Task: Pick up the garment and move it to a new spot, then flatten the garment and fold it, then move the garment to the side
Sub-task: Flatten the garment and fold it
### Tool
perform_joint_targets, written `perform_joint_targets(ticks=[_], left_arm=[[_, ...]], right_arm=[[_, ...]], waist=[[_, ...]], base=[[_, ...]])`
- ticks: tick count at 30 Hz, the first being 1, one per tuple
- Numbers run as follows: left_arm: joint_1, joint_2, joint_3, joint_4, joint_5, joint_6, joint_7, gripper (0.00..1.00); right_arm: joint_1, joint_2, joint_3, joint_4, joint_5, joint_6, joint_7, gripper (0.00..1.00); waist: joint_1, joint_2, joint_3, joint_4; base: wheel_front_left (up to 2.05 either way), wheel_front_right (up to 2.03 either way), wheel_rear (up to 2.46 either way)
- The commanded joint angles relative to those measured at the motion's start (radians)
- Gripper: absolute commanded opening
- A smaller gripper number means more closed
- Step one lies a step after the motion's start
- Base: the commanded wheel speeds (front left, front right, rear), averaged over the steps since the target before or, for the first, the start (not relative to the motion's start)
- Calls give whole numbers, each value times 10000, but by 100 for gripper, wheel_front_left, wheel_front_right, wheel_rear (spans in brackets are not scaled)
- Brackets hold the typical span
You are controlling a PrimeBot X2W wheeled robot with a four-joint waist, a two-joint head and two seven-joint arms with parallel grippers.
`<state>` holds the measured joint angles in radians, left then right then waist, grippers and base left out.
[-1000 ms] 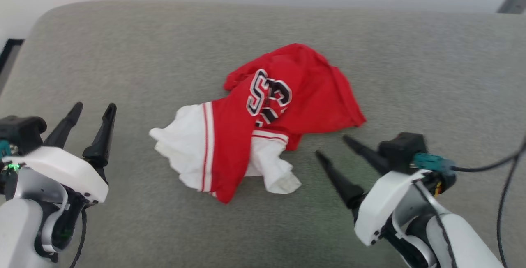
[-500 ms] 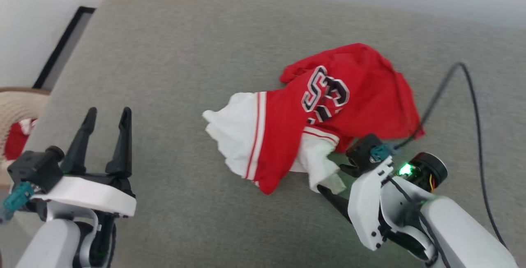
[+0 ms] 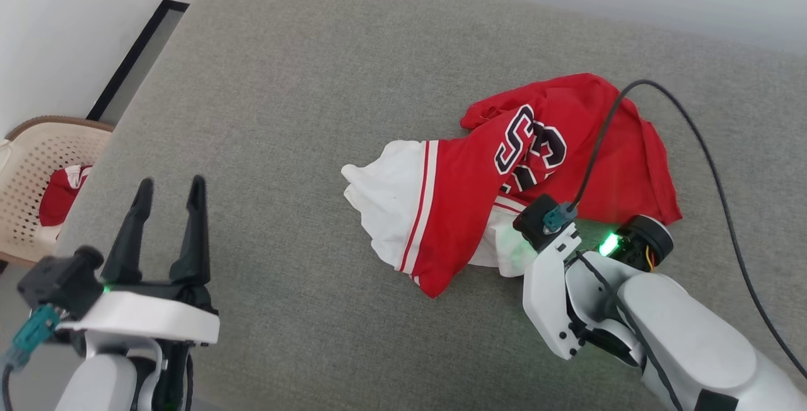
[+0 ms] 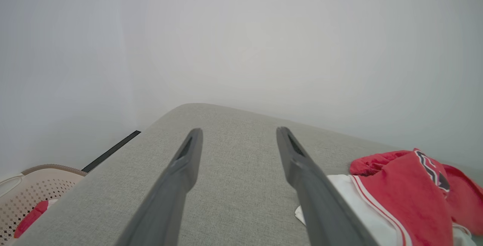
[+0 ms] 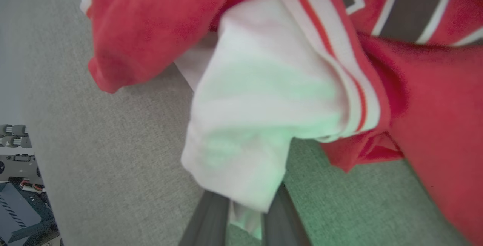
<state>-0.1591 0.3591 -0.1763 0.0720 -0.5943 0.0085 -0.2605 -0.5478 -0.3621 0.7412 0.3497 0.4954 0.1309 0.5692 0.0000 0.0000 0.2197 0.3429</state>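
- Black fingers of the left pincer (image 3: 171,184) stand spread wide and empty above the near left part of the grey cushion (image 3: 284,83).
- The right pincer (image 5: 245,216) is pinched on a white fold at the near edge of the garment (image 3: 454,209).
- The garment lies crumpled right of the cushion's middle, red with white striped edging, number uppermost.
- A beige perforated basket (image 3: 38,165) off the cushion's left edge holds red cloth.

Head camera: my high view, angled down over grey woven upholstered surface (image 3: 284,115). Left wrist: low, skimming it. Right wrist: close-up. All three share crumpled red-and-white thin-fabric jersey (image 3: 454,222), three o'clock in head view.
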Motion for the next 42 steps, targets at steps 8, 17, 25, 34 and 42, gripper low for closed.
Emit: perform_joint_targets(ticks=[8, 17, 25, 34, 42], left_arm=[[777, -538, 960, -238, 704, -369, -58, 100], [1619, -956, 1842, -492, 1169, -678, -60, 100], [1976, -1057, 2069, -539, 1374, -861, -59, 100], [1814, -1034, 1945, -412, 1471, -1000, -59, 100], [1525, -860, 1669, -266, 1321, -1135, 66, 100]], right_arm=[[-203, -512, -125, -567, 914, -5, -244, 0], [899, -1684, -2142, -2598, 1580, -5, 534, 0], [2470, -2283, -5311, -3384, 1483, -3, 2062, 0], [3301, -1872, -7576, -1960, 864, -5, 2865, 0], [2401, -1248, -7537, -34, 158, -3, 2199, 100]], waist=[[0, 0, -339, -358], [0, 0, -913, -1060], [0, 0, -1204, -1495], [0, 0, -1199, -1546], [0, 0, -956, -1597]], base=[[0, 0, 0], [0, 0, 0], [0, 0, 0], [0, 0, 0], [0, 0, 0]])
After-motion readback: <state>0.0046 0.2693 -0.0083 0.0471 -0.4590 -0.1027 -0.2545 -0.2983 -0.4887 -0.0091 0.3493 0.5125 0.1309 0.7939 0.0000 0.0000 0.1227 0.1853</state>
